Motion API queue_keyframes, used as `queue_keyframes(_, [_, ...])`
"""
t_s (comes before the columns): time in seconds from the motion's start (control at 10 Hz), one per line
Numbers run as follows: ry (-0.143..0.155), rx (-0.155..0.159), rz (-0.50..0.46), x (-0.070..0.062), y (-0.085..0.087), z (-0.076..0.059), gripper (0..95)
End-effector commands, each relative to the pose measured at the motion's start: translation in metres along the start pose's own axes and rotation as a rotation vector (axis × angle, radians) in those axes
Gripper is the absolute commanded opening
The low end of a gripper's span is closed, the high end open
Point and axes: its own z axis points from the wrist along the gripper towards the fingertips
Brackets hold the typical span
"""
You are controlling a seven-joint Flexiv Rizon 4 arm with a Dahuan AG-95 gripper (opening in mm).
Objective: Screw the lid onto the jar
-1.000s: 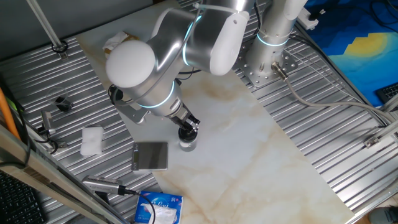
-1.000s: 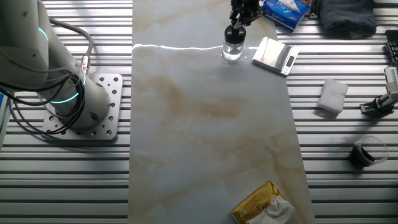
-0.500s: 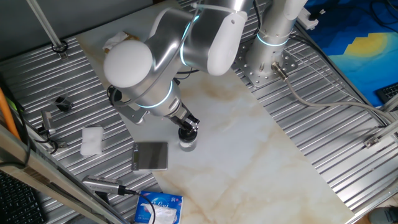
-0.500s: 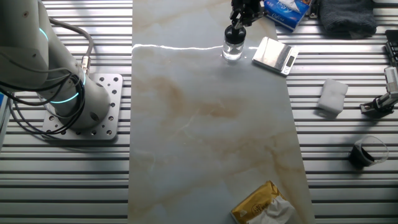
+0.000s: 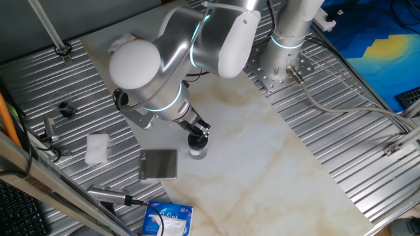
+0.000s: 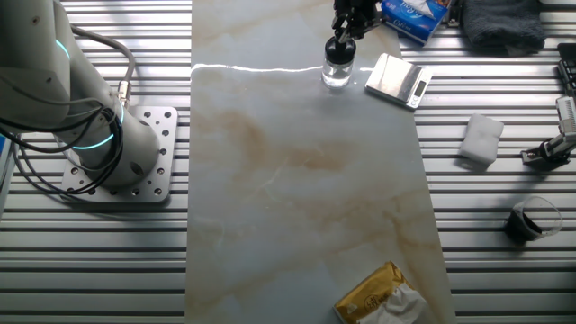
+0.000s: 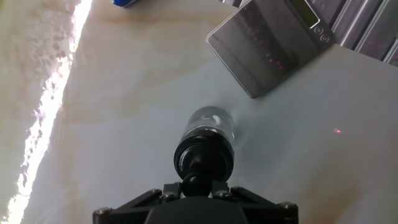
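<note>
The small clear glass jar (image 5: 197,152) stands upright on the marble board, beside the grey scale. The black lid (image 5: 197,139) sits on its mouth. My gripper (image 5: 199,129) comes down from above and is shut on the lid's knob. From the other fixed view, the jar (image 6: 337,74) is near the board's far edge, with the lid (image 6: 340,49) and gripper (image 6: 346,29) stacked over it. Looking along the hand, the lid (image 7: 204,155) covers most of the jar (image 7: 213,122), and my gripper (image 7: 196,185) pinches the knob from both sides.
A grey square scale (image 5: 159,164) lies just left of the jar. A white sponge lies on the slatted metal, and a blue packet (image 5: 167,218) at the near edge. A yellow packet (image 6: 378,292) lies at the board's other end. The arm's base (image 5: 283,62) stands behind.
The arm's upper joints have shifted slightly to the left. The gripper, lid and jar stay in the same spot.
</note>
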Motion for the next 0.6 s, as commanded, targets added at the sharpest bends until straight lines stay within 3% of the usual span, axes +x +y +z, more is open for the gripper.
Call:
queue_keyframes(0.1, [0.002, 0.001, -0.001, -0.0013, -0.0005, 0.0006, 0.0])
queue_keyframes(0.6, [0.009, -0.002, -0.002, -0.0016, -0.0018, 0.0007, 0.0])
